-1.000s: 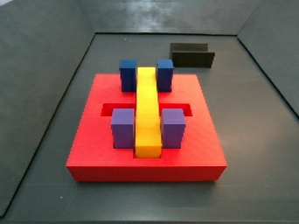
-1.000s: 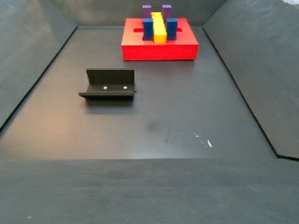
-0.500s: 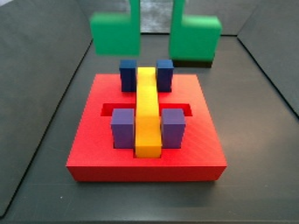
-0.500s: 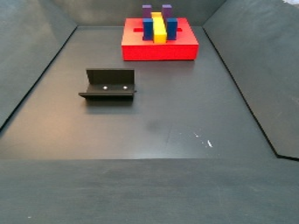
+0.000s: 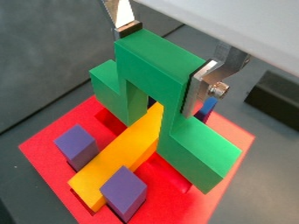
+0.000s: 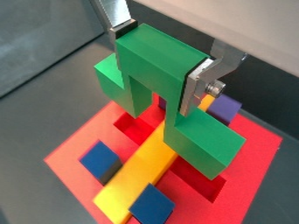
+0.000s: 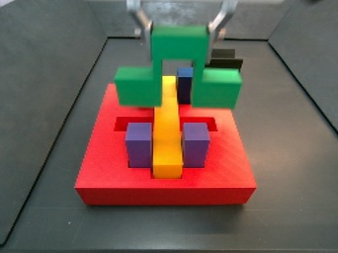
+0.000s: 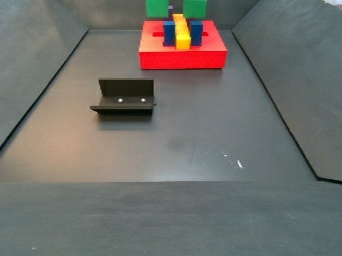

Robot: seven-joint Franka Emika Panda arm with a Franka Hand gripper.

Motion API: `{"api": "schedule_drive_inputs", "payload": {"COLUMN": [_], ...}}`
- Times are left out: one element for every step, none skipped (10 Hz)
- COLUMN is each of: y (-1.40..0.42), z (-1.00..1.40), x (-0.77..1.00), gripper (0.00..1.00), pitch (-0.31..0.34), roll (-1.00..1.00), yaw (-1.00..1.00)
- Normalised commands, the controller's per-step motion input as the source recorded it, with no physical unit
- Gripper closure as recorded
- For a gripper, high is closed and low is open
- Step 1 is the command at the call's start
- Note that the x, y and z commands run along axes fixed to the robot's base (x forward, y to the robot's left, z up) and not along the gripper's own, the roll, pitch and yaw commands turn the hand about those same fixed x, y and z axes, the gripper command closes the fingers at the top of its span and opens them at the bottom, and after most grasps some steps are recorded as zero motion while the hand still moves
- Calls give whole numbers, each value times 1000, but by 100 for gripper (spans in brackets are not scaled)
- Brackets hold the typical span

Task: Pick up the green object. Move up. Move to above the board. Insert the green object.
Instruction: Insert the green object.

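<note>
Clamped by its tall centre arch, the rigid, seemingly light green object (image 5: 158, 101) hangs from the gripper (image 5: 163, 54) over the board (image 7: 99, 158) at the bench's far edge.

The dark grey floor (image 8: 187, 140), walled by sloping dark panels, carries two things. In a side view the board (image 8: 183, 52) lies flat at the far end, about midway across, and the fixture (image 8: 124, 98) stands nearer and to the left, well apart from it. Above the board, the gripper (image 7: 179, 22) clamps the green object (image 7: 179, 71).
</note>
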Motion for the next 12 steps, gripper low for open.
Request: {"api": "schedule_drive_inputs", "payload": {"y": [0, 0, 0, 0, 0, 0, 0, 9, 20, 31, 9, 0], "z": [-160, -63, -80, -131, -183, -209, -223, -229, -211, -183, -163, -180], "x": [-249, -260, -274, -180, 0, 137, 77, 0, 0, 0, 0, 83], "gripper": [100, 100, 100, 100, 100, 100, 100, 100, 100, 100, 100, 100], "pitch": [-124, -114, -130, -133, -123, -96, -96, -97, -83, -73, -76, -89], "roll": [-9, 0, 0, 0, 0, 0, 0, 0, 10, 0, 0, 10], "yaw": [0, 6, 20, 74, 126, 114, 94, 43, 17, 20, 51, 40]}}
